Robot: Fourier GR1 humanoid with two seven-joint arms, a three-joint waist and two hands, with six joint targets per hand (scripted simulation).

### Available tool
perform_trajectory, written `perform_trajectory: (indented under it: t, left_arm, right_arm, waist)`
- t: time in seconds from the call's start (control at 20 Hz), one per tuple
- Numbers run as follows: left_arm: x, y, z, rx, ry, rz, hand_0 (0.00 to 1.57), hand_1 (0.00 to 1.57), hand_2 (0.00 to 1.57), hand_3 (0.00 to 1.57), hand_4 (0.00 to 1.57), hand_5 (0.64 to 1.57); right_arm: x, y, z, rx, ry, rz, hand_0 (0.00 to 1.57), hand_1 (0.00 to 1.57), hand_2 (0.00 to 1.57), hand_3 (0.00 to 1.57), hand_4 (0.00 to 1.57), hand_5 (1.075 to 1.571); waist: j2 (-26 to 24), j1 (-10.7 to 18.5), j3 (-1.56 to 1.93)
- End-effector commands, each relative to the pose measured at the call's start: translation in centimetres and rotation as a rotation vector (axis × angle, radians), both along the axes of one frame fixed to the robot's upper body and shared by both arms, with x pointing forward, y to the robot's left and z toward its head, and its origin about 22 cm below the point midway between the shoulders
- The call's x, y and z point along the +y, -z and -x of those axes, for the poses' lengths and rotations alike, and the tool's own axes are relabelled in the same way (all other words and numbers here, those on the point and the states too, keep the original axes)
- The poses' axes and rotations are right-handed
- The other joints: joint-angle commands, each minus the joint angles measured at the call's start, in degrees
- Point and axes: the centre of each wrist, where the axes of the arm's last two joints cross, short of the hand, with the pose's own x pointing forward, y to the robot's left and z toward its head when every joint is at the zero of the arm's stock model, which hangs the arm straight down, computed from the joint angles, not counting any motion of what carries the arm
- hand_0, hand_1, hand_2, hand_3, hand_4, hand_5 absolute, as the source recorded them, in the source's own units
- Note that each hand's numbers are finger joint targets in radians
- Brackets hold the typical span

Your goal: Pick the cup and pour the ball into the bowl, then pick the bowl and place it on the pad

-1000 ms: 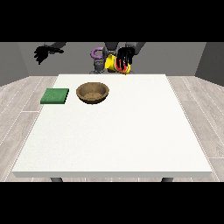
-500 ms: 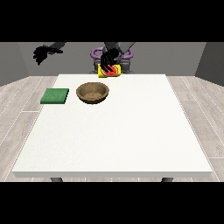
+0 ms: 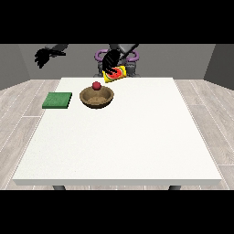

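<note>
- Cup (image 3: 116, 74), yellow with a red and green pattern, is tipped over on its side above the far edge of the table (image 3: 137, 137), at about 1 o'clock from the bowl (image 3: 97, 97).
- The hand at the view's right (image 3: 110, 61) is curled round the cup from above and holds it in that tilted pose.
- A small red ball (image 3: 96, 85) shows just over the far rim of the brown bowl, at 12 o'clock of the bowl's middle; whether it touches the rim or is in the air cannot be told.
- The bowl stands upright on the white table, in the far left part of it.
- A flat green pad (image 3: 57, 100) lies on the table at 9 o'clock from the bowl, near it but apart, close to the table's left edge.
- The hand at the view's left (image 3: 43, 56) is raised off the table, beyond its far left corner at about 11 o'clock from the pad, holding nothing; its fingers hang down, somewhat spread.
</note>
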Motion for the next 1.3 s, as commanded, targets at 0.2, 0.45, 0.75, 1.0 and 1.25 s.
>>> perform_trajectory:
  t: [0.2, 0.45, 0.75, 1.0, 1.25]
  left_arm:
    - [2.4, -4.1, -1.8, 0.069, -0.186, 0.747, 1.31, 1.31, 1.57, 1.57, 1.57, 1.069]
    - [4.8, -2.4, -0.9, 0.171, -0.276, 1.305, 1.02, 1.02, 1.26, 0.94, 1.39, 1.3]
    - [8.0, -0.9, 1.3, 0.247, -0.308, 1.904, 0.0, 0.0, 0.0, 0.0, 0.0, 1.55]
    - [8.9, -0.8, 3.4, 0.466, -0.061, 2.139, 0.0, 0.0, 0.0, 0.0, 0.0, 1.564]
    - [10.2, 2.8, 6.1, 0.619, 0.07, 2.155, 0.0, 0.0, 0.0, 0.0, 0.0, 1.564]
  right_arm:
    - [-0.1, 1.3, 1.2, 0.075, 0.06, -0.032, 0.0, 0.0, 0.0, 0.0, 0.0, 1.567]
    - [0.8, 1.6, 1.1, 0.058, 0.105, -0.03, 0.0, 0.0, 0.0, 0.0, 0.22, 1.565]
    - [5.3, 0.5, -2.3, -0.037, 0.055, -0.063, 0.0, 0.0, 0.0, 0.0, 0.3, 1.568]
    - [10.2, 0.8, -4.0, -0.033, 0.128, -0.062, 0.0, 0.0, 0.0, 0.0, 0.2, 1.571]
    - [12.6, 0.9, -5.3, -0.011, 0.204, -0.114, 0.0, 0.0, 0.0, 0.0, 0.32, 1.57]
  waist:
    - [-1.46, 5.07, -0.63]
    - [1.13, 8.78, -0.87]
    - [10.25, 5.7, -1.34]
    - [11.26, 10.11, -0.55]
    - [12.08, 14.27, -0.1]
